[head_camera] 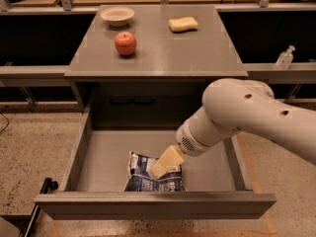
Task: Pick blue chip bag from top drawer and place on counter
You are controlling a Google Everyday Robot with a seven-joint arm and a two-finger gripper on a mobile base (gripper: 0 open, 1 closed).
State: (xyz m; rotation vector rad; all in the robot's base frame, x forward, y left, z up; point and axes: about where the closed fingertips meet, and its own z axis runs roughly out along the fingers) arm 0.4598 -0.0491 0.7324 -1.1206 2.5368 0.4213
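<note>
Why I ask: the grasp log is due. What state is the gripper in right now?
Gripper: down in the top drawer, at the blue chip bag; open or closed cannot be told.

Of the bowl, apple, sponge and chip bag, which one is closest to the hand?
The blue chip bag in the drawer: the hand is right at it. The apple, bowl and sponge sit up on the counter.

High front camera looks down into open top drawer (80, 154), hand (159, 171) inside.
</note>
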